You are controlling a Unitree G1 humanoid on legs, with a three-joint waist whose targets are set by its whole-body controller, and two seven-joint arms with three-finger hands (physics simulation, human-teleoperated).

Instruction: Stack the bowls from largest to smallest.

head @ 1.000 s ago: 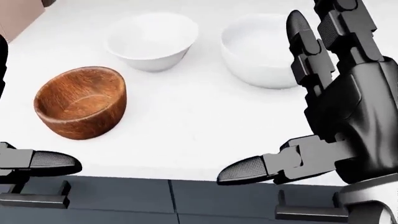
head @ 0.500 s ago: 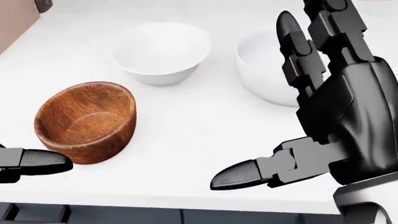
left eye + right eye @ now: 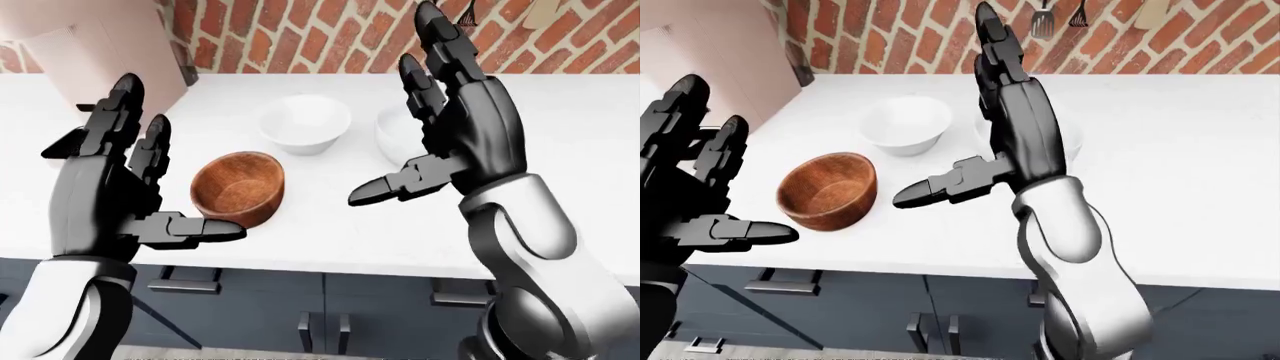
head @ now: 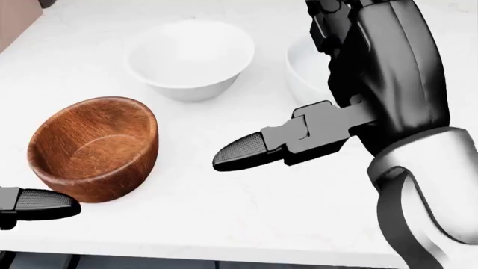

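Note:
A brown wooden bowl (image 4: 93,147) stands upright on the white counter (image 4: 224,224) at the left of the head view. A wide white bowl (image 4: 190,56) stands above it. A second white bowl (image 4: 300,64) stands to its right, mostly hidden behind my right hand. My right hand (image 3: 390,120) is open, fingers spread upward and thumb pointing left, held above the counter between the bowls. My left hand (image 3: 180,176) is open and empty just left of the wooden bowl, its thumb by the bowl's lower side.
A brick wall runs along the top of the eye views, with utensils (image 3: 1045,19) hanging on it. A tall beige box (image 3: 110,52) stands at the counter's top left. Dark drawers with handles (image 3: 300,315) lie below the counter's near edge.
My right hand has moved left and up and now covers most of the right white bowl. The picture has shifted slightly, so the camera has moved. The bowls stay where they were.

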